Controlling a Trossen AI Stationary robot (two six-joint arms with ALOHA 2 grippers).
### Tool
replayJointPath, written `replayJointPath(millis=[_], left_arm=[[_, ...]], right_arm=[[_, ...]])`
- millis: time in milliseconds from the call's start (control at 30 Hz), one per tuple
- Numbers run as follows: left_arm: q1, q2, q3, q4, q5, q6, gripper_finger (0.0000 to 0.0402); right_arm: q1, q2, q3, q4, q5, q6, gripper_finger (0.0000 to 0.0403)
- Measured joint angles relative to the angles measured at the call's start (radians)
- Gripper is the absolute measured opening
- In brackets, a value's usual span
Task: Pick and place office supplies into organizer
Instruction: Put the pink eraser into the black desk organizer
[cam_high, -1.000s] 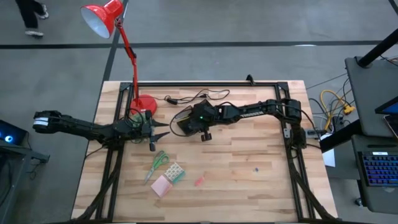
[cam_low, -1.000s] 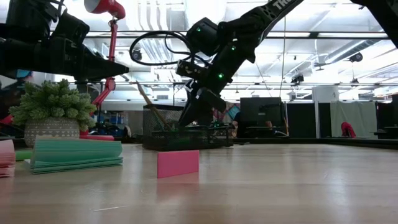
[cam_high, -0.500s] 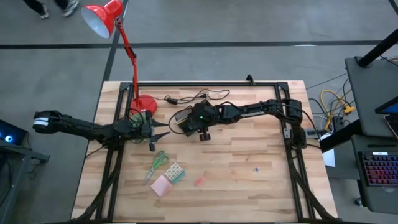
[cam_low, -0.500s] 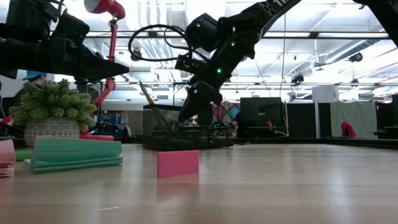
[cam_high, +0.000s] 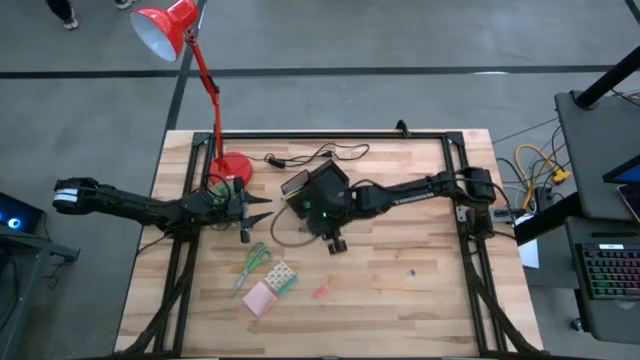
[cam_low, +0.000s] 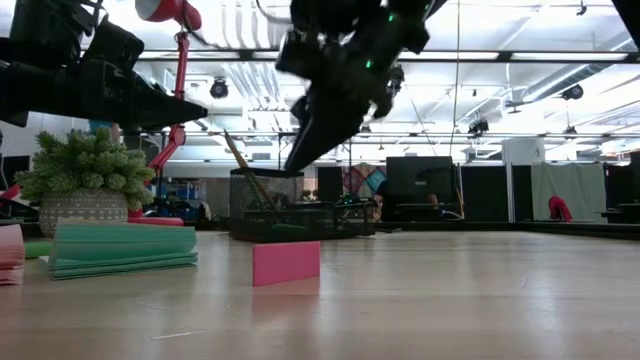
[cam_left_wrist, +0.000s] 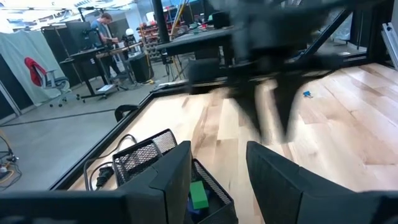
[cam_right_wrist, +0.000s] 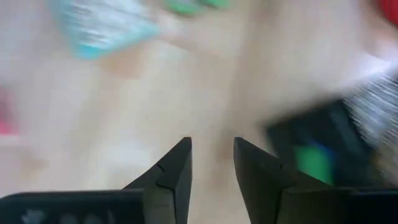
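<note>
The organizer (cam_high: 298, 184), a black mesh box with a green piece (cam_left_wrist: 198, 195) inside, stands near the lamp's base. My right gripper (cam_high: 299, 216) hangs open just on its near side, above the table and pointing down at a slant, with nothing between its fingers (cam_right_wrist: 212, 163). My left gripper (cam_high: 262, 206) waits open and level to the left of the organizer (cam_left_wrist: 155, 160). Green-handled scissors (cam_high: 256, 262), a patterned block (cam_high: 281, 276), a pink sticky-note pad (cam_high: 260, 298) and a small red piece (cam_high: 321, 291) lie flat on the table nearer the front edge.
A red desk lamp stands on its round base (cam_high: 232, 166) at the far left, with a black cable (cam_high: 312, 155) running behind the organizer. A tiny coloured piece (cam_high: 410, 270) lies toward the right. A potted plant (cam_low: 86, 190) shows in the low view.
My right gripper has lifted from over the organizer and swung toward the table's near edge, tipping its fingers less steeply downward. The organizer, hidden under the gripper before, now shows its far part. The left arm has kept still.
</note>
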Motion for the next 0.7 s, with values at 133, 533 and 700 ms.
replayJointPath(millis=[133,533,700], left_arm=[[0.000,0.000,0.000,0.000,0.000,0.000,0.0142],[0.000,-0.001,0.000,0.001,0.000,0.000,0.0142],[0.000,0.000,0.000,0.000,0.000,0.000,0.0142]], right_arm=[[0.069,0.001,0.000,0.005,-0.158,-0.009,0.0107],[0.237,0.070,-0.004,0.019,-0.222,-0.195,0.0111],[0.240,0.096,-0.004,0.072,-0.221,-0.210,0.0140]])
